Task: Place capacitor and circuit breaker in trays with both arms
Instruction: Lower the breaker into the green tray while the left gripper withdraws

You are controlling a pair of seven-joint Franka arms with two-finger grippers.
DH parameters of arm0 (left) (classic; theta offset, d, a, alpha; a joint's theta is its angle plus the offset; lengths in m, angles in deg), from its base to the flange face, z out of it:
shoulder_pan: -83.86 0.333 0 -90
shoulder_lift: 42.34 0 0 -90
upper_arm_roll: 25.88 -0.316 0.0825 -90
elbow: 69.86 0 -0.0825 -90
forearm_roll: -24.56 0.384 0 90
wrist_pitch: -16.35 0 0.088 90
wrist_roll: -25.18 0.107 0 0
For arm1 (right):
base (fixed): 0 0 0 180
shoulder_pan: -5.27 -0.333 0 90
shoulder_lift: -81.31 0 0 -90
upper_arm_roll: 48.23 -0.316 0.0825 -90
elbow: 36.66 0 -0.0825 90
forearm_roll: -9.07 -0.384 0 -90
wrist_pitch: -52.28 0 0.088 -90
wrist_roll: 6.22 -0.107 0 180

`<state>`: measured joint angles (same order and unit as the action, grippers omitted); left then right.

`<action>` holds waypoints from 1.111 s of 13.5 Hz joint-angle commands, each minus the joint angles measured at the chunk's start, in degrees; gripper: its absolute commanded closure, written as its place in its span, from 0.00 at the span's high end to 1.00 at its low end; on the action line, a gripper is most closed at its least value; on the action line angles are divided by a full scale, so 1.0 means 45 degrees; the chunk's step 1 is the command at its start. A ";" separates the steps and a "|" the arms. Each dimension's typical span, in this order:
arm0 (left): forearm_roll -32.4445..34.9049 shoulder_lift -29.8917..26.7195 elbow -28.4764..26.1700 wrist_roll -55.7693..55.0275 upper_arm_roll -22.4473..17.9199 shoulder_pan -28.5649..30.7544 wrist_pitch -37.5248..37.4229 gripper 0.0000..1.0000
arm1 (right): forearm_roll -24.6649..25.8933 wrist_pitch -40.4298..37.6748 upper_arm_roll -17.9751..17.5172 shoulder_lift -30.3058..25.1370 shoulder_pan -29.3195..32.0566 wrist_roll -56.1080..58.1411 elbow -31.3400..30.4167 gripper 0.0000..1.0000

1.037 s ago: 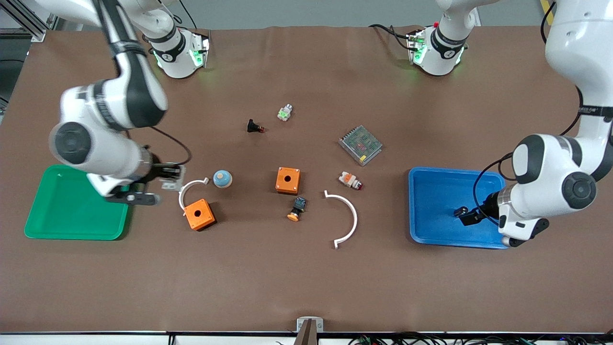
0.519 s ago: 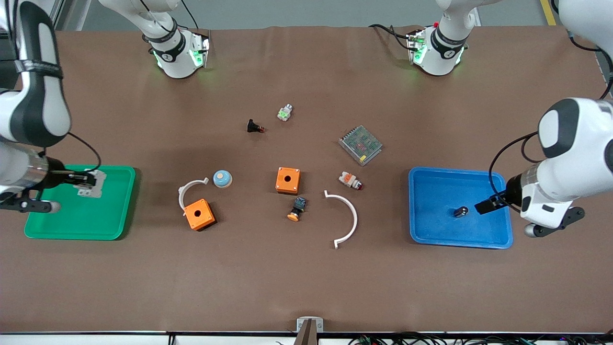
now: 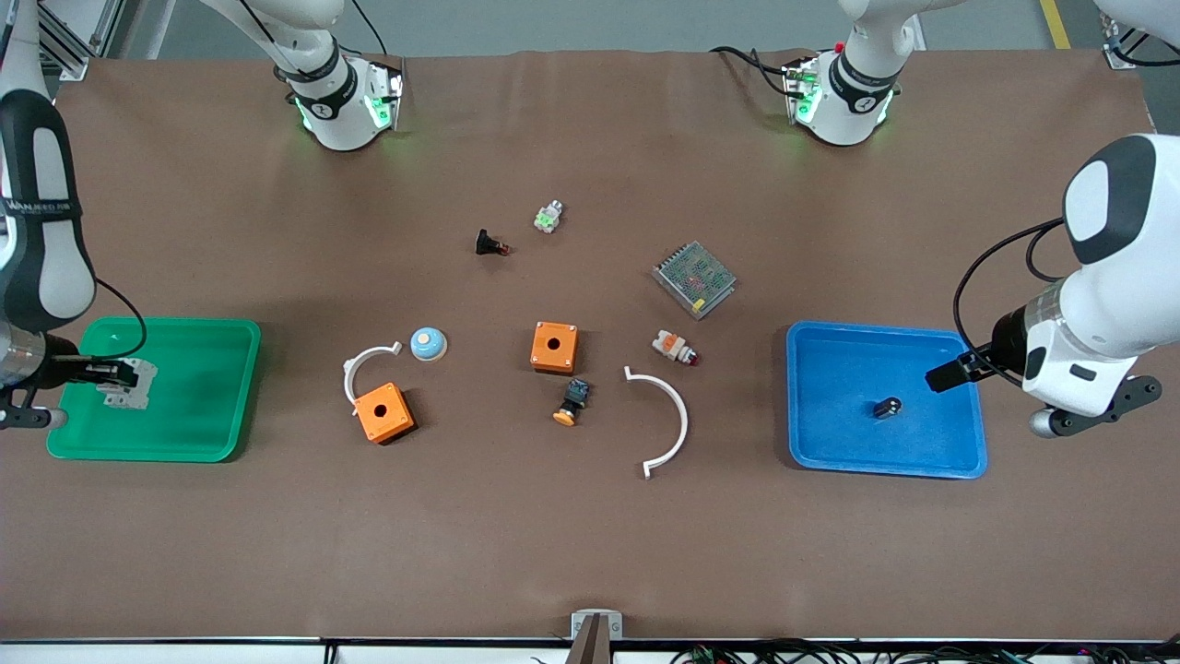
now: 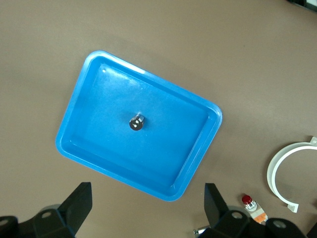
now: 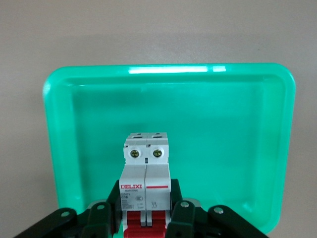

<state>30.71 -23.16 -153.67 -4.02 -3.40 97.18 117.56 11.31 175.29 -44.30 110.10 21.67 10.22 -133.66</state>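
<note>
Moved: since a second ago both my arms have swung outward; my right hand (image 3: 111,373) went from beside the white arc to over the green tray (image 3: 198,433), and my left hand (image 3: 949,373) has drawn back from the capacitor (image 3: 888,407).
Right hand: clenched on the DELIXI circuit breaker (image 5: 146,191) at its red-lever end, terminal screws pointing out, held over the green tray at its edge away from the orange boxes.
Why: carried this way, I judge it can go down flat inside the tray walls.
Left hand: released and empty, over the blue tray's (image 3: 830,456) rim at the edge away from the orange boxes.
Capacitor: lying free in the blue tray, near its middle, silvery end showing; that half looks done.
Around: orange box (image 3: 554,347), second orange box (image 3: 384,412), power supply (image 3: 693,278), white arcs and buttons sit mid-bench, well apart from both trays.
In the way: nothing inside the green tray.
</note>
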 commanded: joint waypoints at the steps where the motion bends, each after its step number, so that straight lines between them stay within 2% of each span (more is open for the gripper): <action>1: 0.0216 -0.0998 0.0030 0.1054 0.0082 0.0067 -0.0419 1.00 | 0.0243 0.0534 -0.0267 0.0922 0.0477 0.0290 0.0654 0.23; 4: 0.0196 -0.1955 0.0030 0.2365 0.0062 0.0184 -0.1275 1.00 | 0.0107 0.0828 -0.0267 0.1665 0.0809 0.0701 0.0929 0.23; 11: 0.0002 -0.3188 0.0030 0.3305 0.0062 0.0165 -0.2643 1.00 | 0.0028 0.1102 -0.0286 0.1844 0.1142 0.0701 0.0637 0.24; 14: -0.0097 -0.3948 -0.0067 0.3812 -0.0540 -0.0418 -0.3055 1.00 | 0.0009 0.1122 -0.0306 0.1921 0.1181 0.0701 0.0539 0.29; 15: -0.0097 -0.4143 -0.0106 0.4006 -0.1336 -0.1176 -0.3365 1.00 | 0.0009 0.1141 -0.0325 0.1922 0.1220 0.0701 0.0500 0.32</action>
<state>30.70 -38.88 -152.93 11.90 -4.90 96.04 104.31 11.31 180.61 -44.42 118.34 25.56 12.57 -131.84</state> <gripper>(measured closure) 0.000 0.599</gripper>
